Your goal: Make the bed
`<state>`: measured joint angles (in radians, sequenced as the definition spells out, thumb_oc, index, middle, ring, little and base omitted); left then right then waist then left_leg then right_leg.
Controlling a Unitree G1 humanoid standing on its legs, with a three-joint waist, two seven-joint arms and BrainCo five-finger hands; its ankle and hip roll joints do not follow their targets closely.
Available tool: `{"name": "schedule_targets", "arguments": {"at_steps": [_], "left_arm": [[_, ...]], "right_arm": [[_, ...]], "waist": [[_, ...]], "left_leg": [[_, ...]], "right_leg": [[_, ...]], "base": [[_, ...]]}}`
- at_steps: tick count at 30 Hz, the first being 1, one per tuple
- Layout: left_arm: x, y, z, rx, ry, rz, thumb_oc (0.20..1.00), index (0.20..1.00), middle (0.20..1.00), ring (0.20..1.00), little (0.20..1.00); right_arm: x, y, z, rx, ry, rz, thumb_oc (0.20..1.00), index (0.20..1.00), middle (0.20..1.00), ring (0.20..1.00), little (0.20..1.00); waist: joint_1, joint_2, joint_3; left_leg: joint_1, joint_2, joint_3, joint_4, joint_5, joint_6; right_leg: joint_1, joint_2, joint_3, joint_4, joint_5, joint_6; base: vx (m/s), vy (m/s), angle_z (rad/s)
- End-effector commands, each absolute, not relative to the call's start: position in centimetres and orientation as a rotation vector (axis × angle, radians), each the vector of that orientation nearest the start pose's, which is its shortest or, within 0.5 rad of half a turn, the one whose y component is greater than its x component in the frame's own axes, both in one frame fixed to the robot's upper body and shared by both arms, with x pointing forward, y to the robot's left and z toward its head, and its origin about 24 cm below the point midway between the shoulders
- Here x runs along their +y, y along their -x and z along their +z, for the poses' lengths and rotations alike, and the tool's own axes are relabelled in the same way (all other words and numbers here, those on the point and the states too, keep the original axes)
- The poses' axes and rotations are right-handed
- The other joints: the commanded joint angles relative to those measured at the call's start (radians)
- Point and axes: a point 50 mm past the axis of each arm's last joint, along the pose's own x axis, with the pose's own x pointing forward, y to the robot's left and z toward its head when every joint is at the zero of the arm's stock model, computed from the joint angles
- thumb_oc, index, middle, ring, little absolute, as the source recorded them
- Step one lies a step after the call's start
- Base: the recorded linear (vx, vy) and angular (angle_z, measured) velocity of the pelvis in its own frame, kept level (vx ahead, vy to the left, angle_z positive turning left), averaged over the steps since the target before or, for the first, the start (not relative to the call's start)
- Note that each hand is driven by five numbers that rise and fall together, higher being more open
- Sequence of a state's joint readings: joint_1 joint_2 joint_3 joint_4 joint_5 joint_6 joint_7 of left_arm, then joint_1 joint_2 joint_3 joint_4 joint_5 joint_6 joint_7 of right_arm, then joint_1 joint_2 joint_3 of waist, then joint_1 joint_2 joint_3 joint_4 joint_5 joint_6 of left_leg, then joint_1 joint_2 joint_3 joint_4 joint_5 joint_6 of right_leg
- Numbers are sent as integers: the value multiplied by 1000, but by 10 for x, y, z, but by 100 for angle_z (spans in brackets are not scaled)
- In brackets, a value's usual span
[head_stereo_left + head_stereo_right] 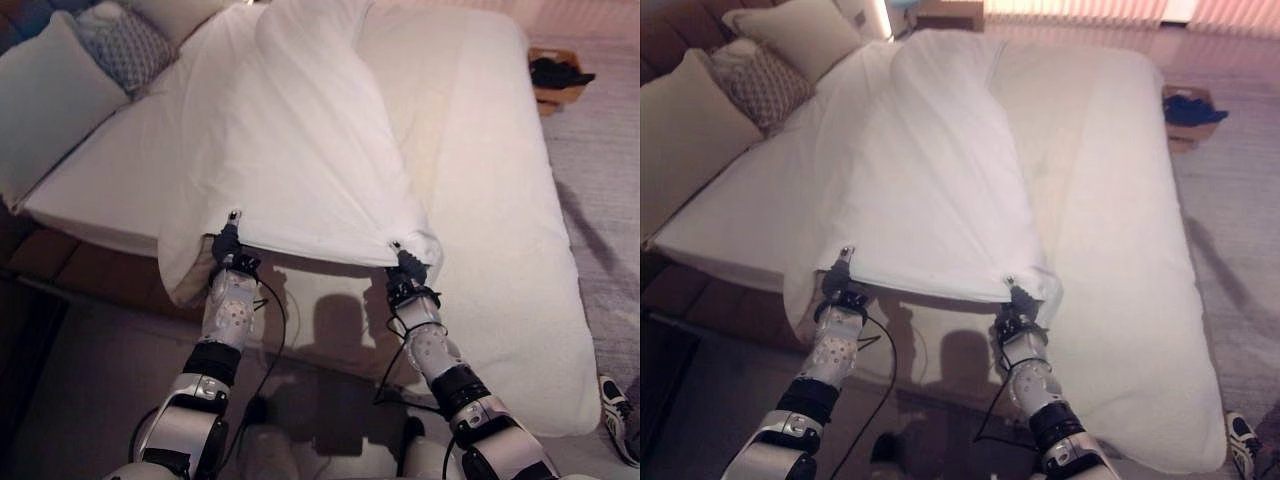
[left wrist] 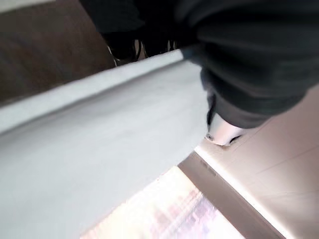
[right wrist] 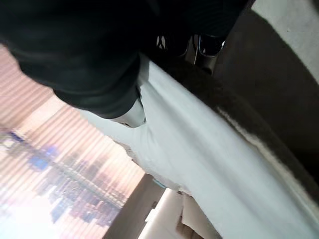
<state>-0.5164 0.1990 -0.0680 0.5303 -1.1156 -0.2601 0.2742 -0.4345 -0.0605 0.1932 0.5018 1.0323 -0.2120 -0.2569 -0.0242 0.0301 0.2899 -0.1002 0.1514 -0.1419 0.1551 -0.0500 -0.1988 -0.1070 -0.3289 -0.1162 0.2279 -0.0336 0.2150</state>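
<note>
White sheet (image 1: 290, 150) draped long over the bed (image 1: 500, 250), bunched and creased, near hem pulled taut and lifted off the mattress. Hem pinched at two corners — one in the left hand (image 1: 226, 243), one in the right hand (image 1: 407, 262), fingers closed on cloth. Both arms stretched forward, hands level, well apart. Pillows (image 1: 60, 90) at far left.

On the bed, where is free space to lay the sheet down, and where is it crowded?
Free: the bare mattress right of the lifted sheet, held by the left hand and right hand. Crowded: the pillows at the far-left end.
</note>
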Motion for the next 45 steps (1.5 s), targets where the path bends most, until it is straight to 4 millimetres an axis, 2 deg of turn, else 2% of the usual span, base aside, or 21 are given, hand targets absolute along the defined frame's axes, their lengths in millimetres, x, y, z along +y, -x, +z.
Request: {"name": "schedule_targets", "arguments": {"at_steps": [1,2,3,5,6,7,8,11,14,18,20,22,29,30,32,35,38,40,41,42,45], "left_arm": [[262,-323,114,-373,815,457,200,200,200,200,200],[266,-318,108,-366,812,490,200,200,200,200,200],[266,-318,108,-366,812,491,200,200,200,200,200],[270,-314,104,-358,800,507,200,200,200,200,200],[270,-314,104,-357,800,508,200,200,200,200,200],[272,-312,104,-358,792,511,200,200,200,200,200],[275,-308,103,-358,778,517,200,200,200,200,200],[282,-303,94,-328,752,554,200,200,200,200,200],[276,-303,86,-298,762,555,200,200,200,200,200],[267,-300,76,-271,810,553,200,200,200,200,200],[261,-299,69,-248,852,550,200,200,200,200,200],[258,-298,63,-234,890,571,200,200,200,200,200],[256,-301,54,-184,928,595,200,200,200,200,200],[256,-303,54,-184,929,597,200,200,200,200,200],[255,-303,52,-167,928,586,200,200,200,200,200],[251,-303,52,-169,905,562,200,200,200,200,200],[257,-298,57,-201,865,578,200,200,200,200,200],[261,-296,49,-164,852,592,200,200,200,200,200],[261,-296,49,-164,852,592,200,200,200,200,200],[265,-293,46,-155,837,596,200,200,200,200,200],[269,-287,41,-140,822,618,200,200,200,200,200]], "right_arm": [[-159,-312,28,81,-858,-304,200,200,200,200,200],[-153,-314,27,93,-861,-295,200,200,200,200,200],[-153,-314,27,92,-861,-295,200,200,200,200,200],[-150,-316,26,101,-861,-284,200,200,200,200,200],[-150,-316,26,101,-861,-284,200,200,200,200,200],[-148,-316,25,105,-862,-279,200,200,200,200,200],[-148,-315,24,108,-860,-271,200,200,200,200,200],[-151,-313,21,106,-858,-275,200,200,200,200,200],[-157,-310,17,113,-850,-312,200,200,200,200,200],[-160,-302,6,155,-839,-334,200,200,200,200,200],[-158,-299,0,184,-844,-336,200,200,200,200,200],[-149,-297,-5,221,-843,-313,200,200,200,200,200],[-136,-295,-13,297,-831,-274,200,200,200,200,200],[-134,-296,-13,298,-832,-271,200,200,200,200,200],[-131,-295,-14,315,-808,-246,200,200,200,200,200],[-123,-291,-16,337,-807,-221,200,200,200,200,200],[-105,-290,-18,364,-845,-195,200,200,200,200,200],[-100,-290,-19,371,-876,-184,200,200,200,200,200],[-100,-290,-19,371,-876,-183,200,200,200,200,200],[-95,-289,-20,379,-890,-166,200,200,200,200,200],[-94,-286,-22,380,-895,-163,200,200,200,200,200]], "waist": [[49,-52,-77],[74,-31,-79],[73,-33,-79],[77,3,-81],[77,2,-79],[78,6,-82],[79,-4,-91],[68,-30,-103],[53,-21,-114],[46,-14,-89],[43,-25,-83],[47,-35,-105],[47,-24,-148],[51,-21,-145],[46,-21,-149],[52,-41,-124],[92,-6,-89],[90,-4,-92],[90,-4,-92],[99,-8,-99],[112,-28,-111]], "left_leg": [[-2,-115,29,-8,-46,124],[5,-119,64,-42,-28,137],[5,-120,63,-47,-23,137],[34,-148,97,-116,31,160],[39,-148,97,-117,27,159],[48,-155,101,-141,41,163],[68,-182,105,-156,47,161],[89,-242,107,-158,52,163],[99,-271,97,-141,48,152],[72,-290,110,24,9,119],[65,-241,138,89,-39,131],[69,-198,97,96,-52,144],[96,4,-42,-30,75,100],[92,-6,-63,-21,69,94],[101,-53,-51,-14,-20,98],[101,-125,38,-5,-72,132],[103,-126,124,-69,-30,141],[112,-141,141,-116,10,146],[112,-141,141,-117,11,146],[124,-157,156,-148,24,147],[132,-191,168,-162,43,142]], "right_leg": [[-43,-89,-11,-171,340,-29],[-44,-70,-77,-100,276,-42],[-48,-72,-76,-96,274,-43],[-41,52,-104,76,89,-99],[-39,52,-103,83,81,-99],[-33,100,-116,101,31,-116],[-14,206,-114,95,-45,-130],[8,350,-35,2,-58,-158],[59,355,-7,-67,-51,-177],[81,319,-35,-56,-55,-182],[91,289,-35,-54,-57,-172],[93,269,-12,-64,-55,-166],[78,167,51,-88,-21,-106],[75,148,66,-97,-3,-94],[75,90,78,-117,55,-65],[14,-6,59,-132,259,-50],[-15,-21,-129,-40,184,-67],[-5,58,-143,29,109,-83],[-5,58,-144,29,109,-83],[26,126,-175,50,28,-100],[67,229,-195,27,-35,-123]], "base": [[-189,693,-38],[-134,483,-60],[-138,657,-93],[-107,553,-41],[-64,287,-5],[-28,291,1],[-40,378,0],[14,228,-12],[57,144,17],[14,125,48],[-30,178,51],[38,203,21],[21,403,-10],[-55,540,-1],[-74,626,-4],[-215,653,-17],[-308,565,-46],[-150,404,-46],[-108,351,5],[-84,265,11],[-87,227,-12]]}}
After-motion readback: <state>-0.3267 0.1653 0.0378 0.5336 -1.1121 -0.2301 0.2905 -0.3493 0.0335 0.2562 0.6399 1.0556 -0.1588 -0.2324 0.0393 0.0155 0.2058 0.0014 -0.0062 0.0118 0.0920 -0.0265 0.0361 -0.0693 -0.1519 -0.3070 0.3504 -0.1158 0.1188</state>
